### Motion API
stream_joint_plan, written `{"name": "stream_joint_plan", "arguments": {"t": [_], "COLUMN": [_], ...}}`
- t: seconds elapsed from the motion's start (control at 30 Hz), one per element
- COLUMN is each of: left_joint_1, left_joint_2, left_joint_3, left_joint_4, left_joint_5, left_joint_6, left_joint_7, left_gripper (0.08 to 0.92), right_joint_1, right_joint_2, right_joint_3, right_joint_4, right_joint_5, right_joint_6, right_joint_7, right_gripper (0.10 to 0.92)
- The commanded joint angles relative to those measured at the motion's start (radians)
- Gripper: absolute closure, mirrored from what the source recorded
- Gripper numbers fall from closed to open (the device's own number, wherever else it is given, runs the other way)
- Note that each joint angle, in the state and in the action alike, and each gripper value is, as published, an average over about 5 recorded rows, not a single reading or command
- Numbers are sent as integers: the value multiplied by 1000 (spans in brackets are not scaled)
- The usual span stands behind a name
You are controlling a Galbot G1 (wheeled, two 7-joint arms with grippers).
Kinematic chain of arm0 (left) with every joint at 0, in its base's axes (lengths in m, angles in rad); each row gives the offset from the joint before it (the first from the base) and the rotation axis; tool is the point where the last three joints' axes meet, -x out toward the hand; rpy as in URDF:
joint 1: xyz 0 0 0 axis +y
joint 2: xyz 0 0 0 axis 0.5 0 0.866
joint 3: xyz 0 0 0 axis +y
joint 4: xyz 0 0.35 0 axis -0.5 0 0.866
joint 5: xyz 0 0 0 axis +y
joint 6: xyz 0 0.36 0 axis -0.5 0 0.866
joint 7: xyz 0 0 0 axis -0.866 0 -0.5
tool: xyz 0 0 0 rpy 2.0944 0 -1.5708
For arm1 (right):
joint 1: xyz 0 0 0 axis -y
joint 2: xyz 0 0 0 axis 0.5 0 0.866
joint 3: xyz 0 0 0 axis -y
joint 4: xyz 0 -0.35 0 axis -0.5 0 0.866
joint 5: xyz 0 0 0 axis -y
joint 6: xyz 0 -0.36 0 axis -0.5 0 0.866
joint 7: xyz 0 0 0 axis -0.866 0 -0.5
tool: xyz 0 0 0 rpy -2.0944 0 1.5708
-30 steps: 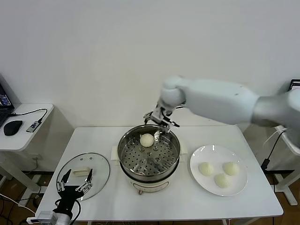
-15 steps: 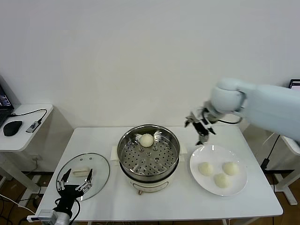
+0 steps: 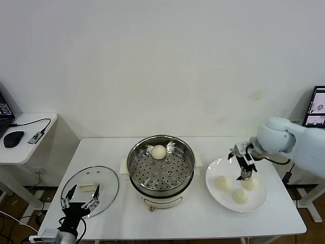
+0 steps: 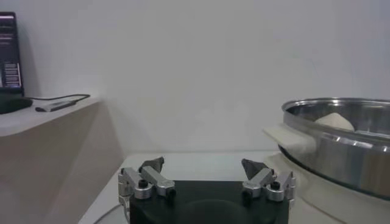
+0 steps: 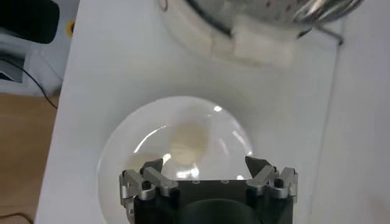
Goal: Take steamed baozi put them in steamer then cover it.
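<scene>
The steel steamer stands at the table's centre with one steamed baozi on the far side of its perforated tray. Three more baozi lie on a white plate to its right. My right gripper is open and empty, well above the plate's far side; in the right wrist view a baozi lies just beyond its fingertips. The glass cover lies flat at the front left. My left gripper is open and parked over the cover's near edge.
The left wrist view shows the steamer's wall to one side of the open left gripper. A side table with a mouse and a cable stands left of the work table. A screen is at the right edge.
My right gripper has swung from over the steamer's far rim to the right and down over the plate. The baozi stays in the steamer. The left arm has not moved.
</scene>
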Motion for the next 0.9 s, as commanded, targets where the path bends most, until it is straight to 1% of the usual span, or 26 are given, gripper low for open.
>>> {"name": "stream_joint_plan", "arguments": {"t": [0.03, 0.27, 0.63, 0.73, 0.9], "left_joint_1": [0, 9, 8, 7, 6], "left_joint_2": [-1, -4, -5, -6, -5], "left_joint_3": [-2, -9, -14, -12, -11], "left_joint_4": [-1, -2, 2, 2, 4], "left_joint_5": [1, 2, 1, 1, 2], "left_joint_6": [1, 0, -1, -1, -1], "left_joint_7": [0, 1, 0, 1, 1], "left_gripper": [177, 177, 177, 177, 177], "right_joint_1": [-275, -338, -384, -390, -397], "right_joint_2": [33, 131, 192, 200, 208], "right_joint_3": [184, 233, 268, 272, 276], "right_joint_4": [-105, -205, -262, -271, -284], "right_joint_5": [-85, -130, -144, -150, -156], "right_joint_6": [-5, 6, 17, 16, 16], "right_joint_7": [15, 19, 29, 29, 29], "right_gripper": [203, 203, 203, 213, 252]}}
